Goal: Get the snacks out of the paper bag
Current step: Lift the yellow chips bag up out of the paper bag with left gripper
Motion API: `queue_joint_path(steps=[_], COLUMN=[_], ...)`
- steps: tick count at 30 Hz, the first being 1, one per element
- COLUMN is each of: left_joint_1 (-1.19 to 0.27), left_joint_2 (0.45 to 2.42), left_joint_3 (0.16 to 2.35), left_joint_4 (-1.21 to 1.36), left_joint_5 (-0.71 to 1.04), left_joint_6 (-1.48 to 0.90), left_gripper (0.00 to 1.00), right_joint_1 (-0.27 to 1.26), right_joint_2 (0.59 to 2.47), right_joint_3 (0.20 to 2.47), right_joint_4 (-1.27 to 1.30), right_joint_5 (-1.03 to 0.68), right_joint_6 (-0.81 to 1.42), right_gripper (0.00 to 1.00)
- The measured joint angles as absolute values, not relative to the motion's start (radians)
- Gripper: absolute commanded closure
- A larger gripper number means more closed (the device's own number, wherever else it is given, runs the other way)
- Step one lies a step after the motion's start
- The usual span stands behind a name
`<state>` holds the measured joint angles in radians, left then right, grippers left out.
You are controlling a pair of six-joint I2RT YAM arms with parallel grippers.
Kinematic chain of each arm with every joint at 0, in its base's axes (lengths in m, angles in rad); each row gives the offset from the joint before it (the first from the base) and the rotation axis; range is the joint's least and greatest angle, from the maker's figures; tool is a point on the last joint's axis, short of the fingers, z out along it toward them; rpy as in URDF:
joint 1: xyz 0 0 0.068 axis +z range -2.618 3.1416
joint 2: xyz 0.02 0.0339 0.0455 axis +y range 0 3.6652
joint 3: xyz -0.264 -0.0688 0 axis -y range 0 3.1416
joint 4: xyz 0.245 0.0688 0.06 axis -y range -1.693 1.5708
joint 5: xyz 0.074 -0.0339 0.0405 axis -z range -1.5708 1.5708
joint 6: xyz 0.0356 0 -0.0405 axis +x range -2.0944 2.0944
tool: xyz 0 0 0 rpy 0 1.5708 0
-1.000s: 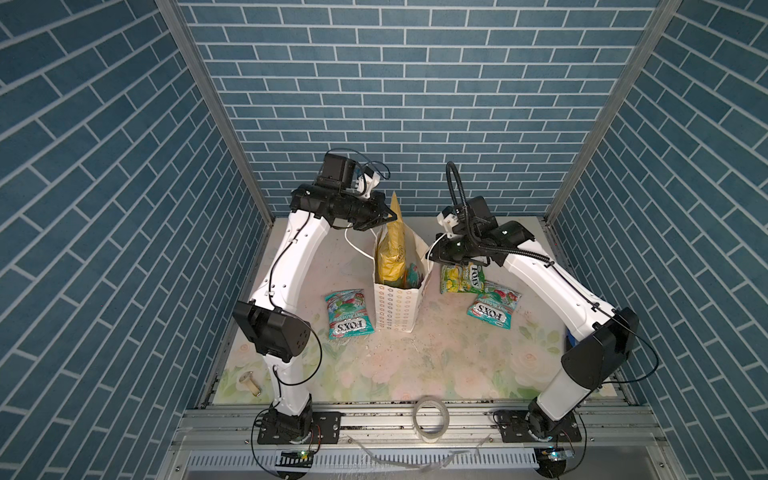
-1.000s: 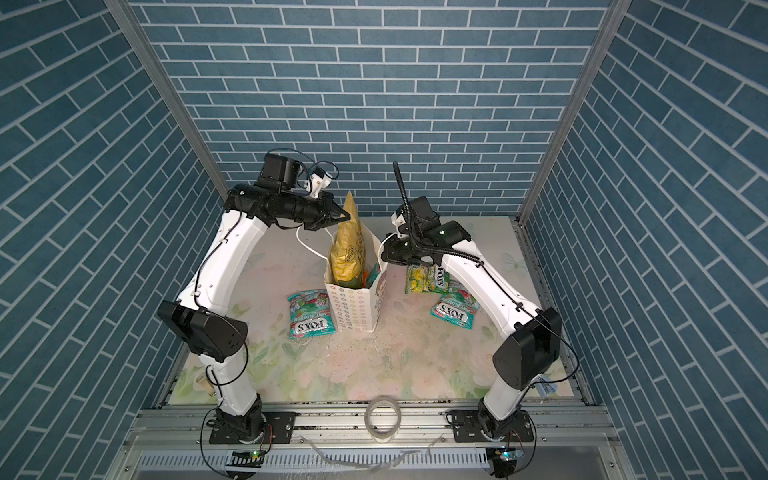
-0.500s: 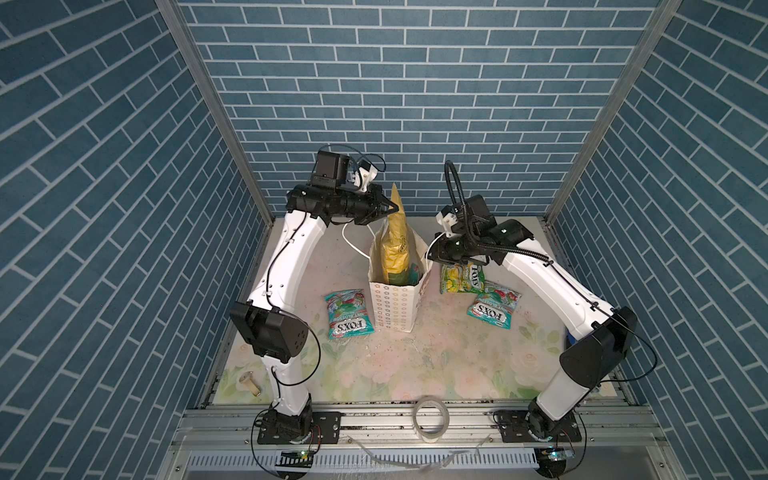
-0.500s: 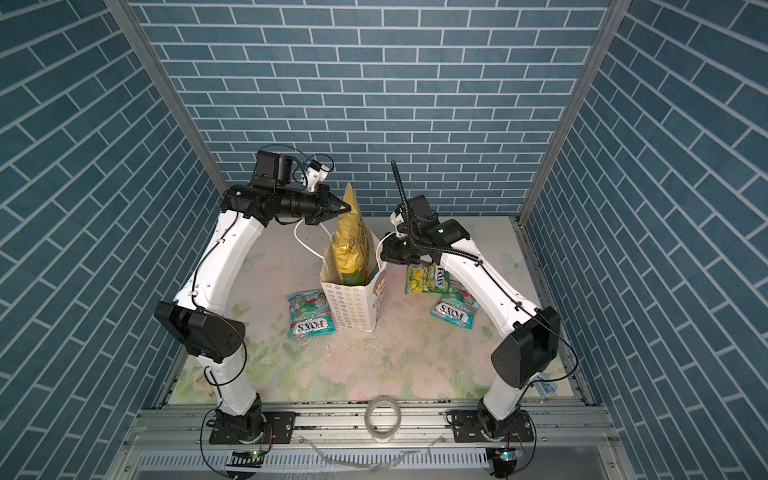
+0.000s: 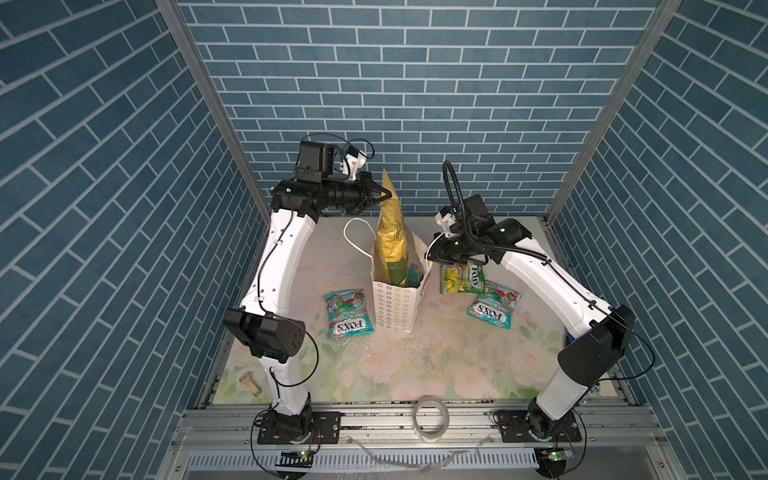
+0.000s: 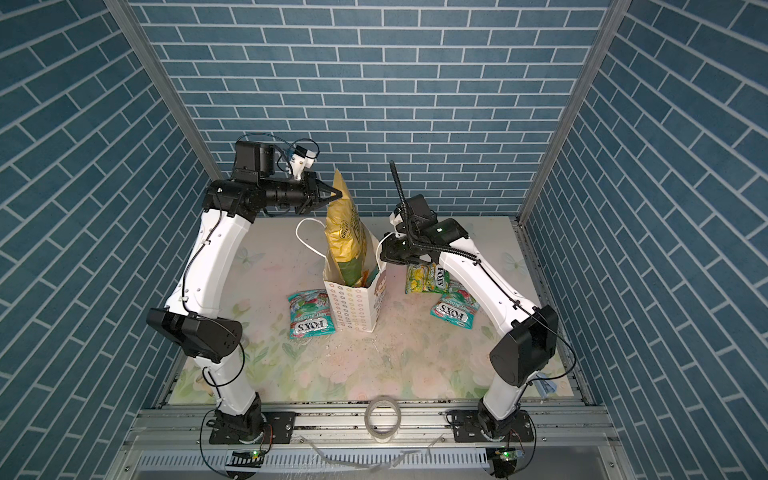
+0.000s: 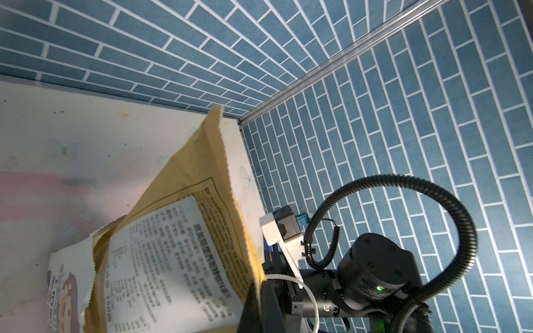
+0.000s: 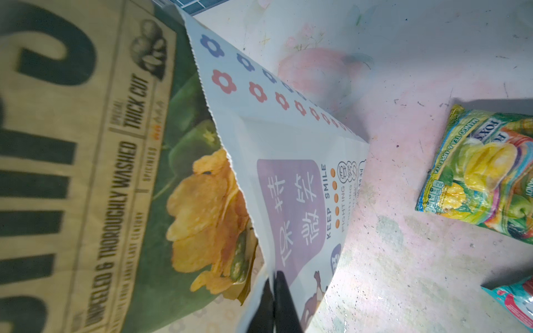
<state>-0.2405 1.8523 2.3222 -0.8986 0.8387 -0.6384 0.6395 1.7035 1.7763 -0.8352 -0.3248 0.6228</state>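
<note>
The left gripper [image 5: 389, 194] pinches the glossy, crinkled chips bag [image 5: 392, 241] by its serrated top; the right gripper [image 5: 429, 254] clamps the stiff paper bag [image 5: 395, 309] at its rim.

Chips bag [image 5: 392, 237] at left pincer [image 5: 387, 195] is golden-yellow above, dark green below. Paper bag [image 5: 395, 309] at right pincer [image 5: 430, 254] is white with red and blue flower rings.

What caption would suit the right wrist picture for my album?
Right tool pinching the paper bag at its rim, chips bag inside, yellow-green candy packet on the table.
</note>
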Motion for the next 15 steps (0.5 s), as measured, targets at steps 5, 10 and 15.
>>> queue_joint_path(steps=[5,10,15], left_joint_1=[-0.233,-0.219,-0.214], left_joint_2=[1.829,1.817,1.809], left_joint_3=[2.346,2.387,2.432], left_joint_4=[-0.926,-0.931,-0.939], left_joint_5=[0.839,0.84,0.848], left_joint_6=[-0.636,-0.639,-0.641], left_gripper=[1.0,1.0,1.0], right_joint_1=[0.64,0.64,0.641], right_joint_2=[1.706,1.71,1.715], right_joint_3=[1.785,1.791,1.801], right_joint_4=[-0.843,-0.846,-0.85], right_joint_5=[-0.324,-0.324,-0.324], right_joint_6=[0.62,0.62,0.62], right_gripper=[1.0,1.0,1.0])
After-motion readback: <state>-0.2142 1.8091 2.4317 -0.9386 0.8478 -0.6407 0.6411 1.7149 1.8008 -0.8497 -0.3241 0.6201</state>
